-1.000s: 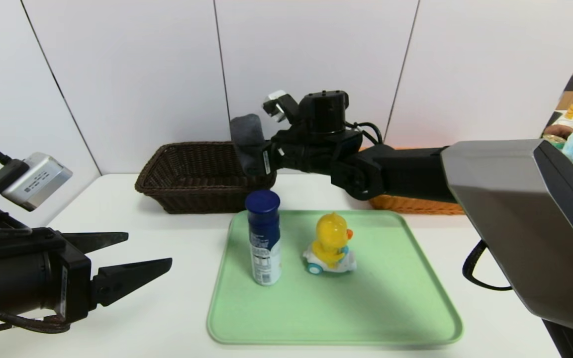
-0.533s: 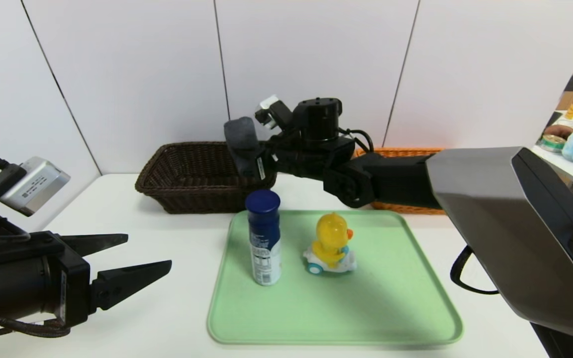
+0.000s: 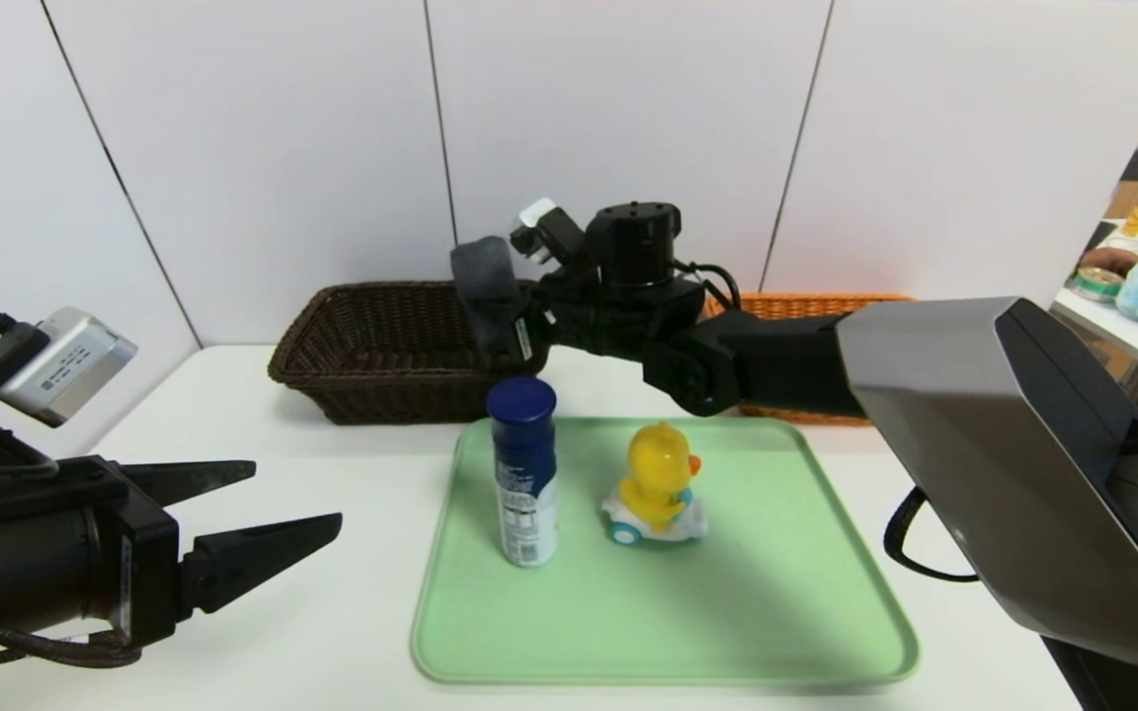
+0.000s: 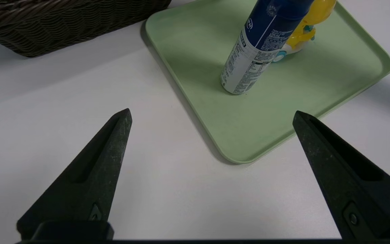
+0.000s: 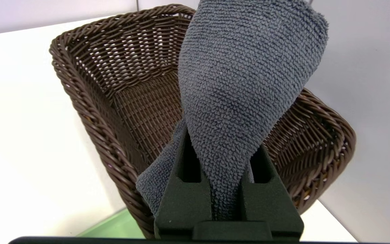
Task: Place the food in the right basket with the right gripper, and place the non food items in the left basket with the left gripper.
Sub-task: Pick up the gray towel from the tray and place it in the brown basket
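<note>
— towel first. where is it?

— grey towel [image 5: 245, 84] is pinched in the right gripper [image 5: 227, 159], jaws clamped on the bunched cloth, the rest standing up past the fingertips. the gripper reaches level across the back of the table [image 3: 352, 513], at the right end of the dark brown basket [image 3: 381, 346], with the towel above that basket's rim.

— and the other arm?

— left gripper [image 4: 212, 115] hangs over the table's front left area, jaws spread wide and holding nothing. it points toward the green tray [image 3: 776, 592], well apart from it.

— what's on the tray?

— blue spray can [image 3: 524, 472] stands upright near the middle of the tray's left side. yellow duck toy [image 3: 658, 484] stands just beside it, nearer the middle of the back edge; the two don't touch in the head view.

— baskets?

— the dark brown basket sits at the table's back edge, behind the tray's left corner; from the wrist view i can see no item lying on its floor. orange basket [image 3: 806, 306] sits at the back edge too, to the right, mostly hidden behind the right arm.
</note>
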Robot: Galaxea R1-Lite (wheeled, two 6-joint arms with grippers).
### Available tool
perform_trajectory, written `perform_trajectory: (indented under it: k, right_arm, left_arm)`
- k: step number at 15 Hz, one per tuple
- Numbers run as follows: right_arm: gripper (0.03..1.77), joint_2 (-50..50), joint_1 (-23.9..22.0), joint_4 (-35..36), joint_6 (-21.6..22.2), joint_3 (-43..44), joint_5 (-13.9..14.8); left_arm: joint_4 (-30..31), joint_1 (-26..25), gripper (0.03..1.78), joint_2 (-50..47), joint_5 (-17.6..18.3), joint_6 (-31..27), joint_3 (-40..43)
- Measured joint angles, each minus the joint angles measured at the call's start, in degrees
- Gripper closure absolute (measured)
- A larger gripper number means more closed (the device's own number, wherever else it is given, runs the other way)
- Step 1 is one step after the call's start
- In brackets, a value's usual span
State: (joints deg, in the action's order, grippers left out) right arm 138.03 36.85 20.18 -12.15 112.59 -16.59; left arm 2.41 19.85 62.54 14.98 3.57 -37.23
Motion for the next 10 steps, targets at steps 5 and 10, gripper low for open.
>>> perform_trajectory:
  k: [5, 10]
  right_arm:
    - [1.57, 0.0, -0.15, -0.09, -0.27, 0.0, -0.07]
    - [1.27, -0.2, -0.12, 0.07, -0.27, 0.0, 0.02]
  left_arm:
    - [0.04, 0.02, 0.12, 0.02, -0.02, 0.0, 0.02]
    - [0.37, 0.02, 0.12, 0.06, -0.05, -0.07, -0.09]
